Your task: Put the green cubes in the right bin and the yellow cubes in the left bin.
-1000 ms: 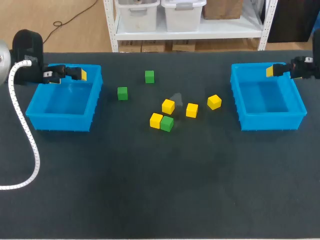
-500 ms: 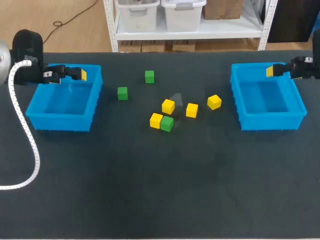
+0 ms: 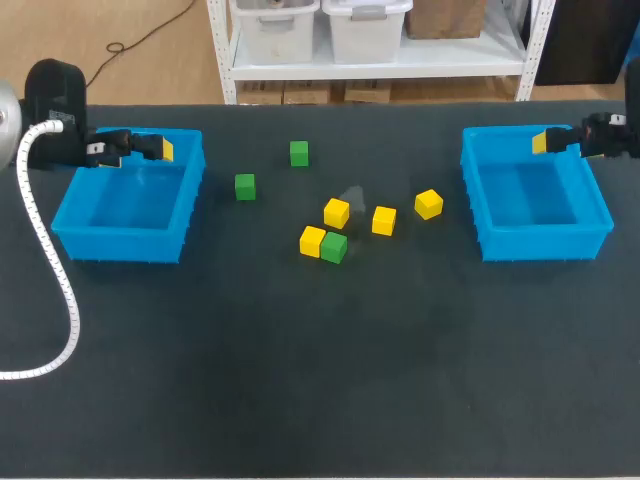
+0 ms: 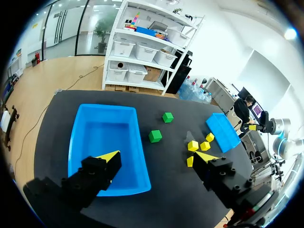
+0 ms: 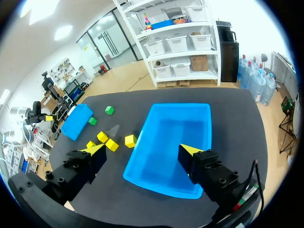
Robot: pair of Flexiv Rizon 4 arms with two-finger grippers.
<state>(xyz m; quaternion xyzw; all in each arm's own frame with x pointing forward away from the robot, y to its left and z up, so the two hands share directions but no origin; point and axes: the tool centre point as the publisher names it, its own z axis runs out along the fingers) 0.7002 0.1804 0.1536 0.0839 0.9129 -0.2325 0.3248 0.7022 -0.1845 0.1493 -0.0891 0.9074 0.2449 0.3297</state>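
Nearest, a yellow cube (image 3: 312, 240) and a green cube (image 3: 334, 247) are found touching mid-table. Three more yellow cubes (image 3: 384, 220) are scattered just behind, and two other green cubes (image 3: 245, 186) sit further back. Nothing's been shifted in the last second, so sorting probably hasn't been started. No cube is seen in the left bin (image 3: 118, 245) or the right bin (image 3: 545, 243). The left gripper (image 3: 158, 150) and right gripper (image 3: 542, 142) are held wide open and empty at the bins' far rims.
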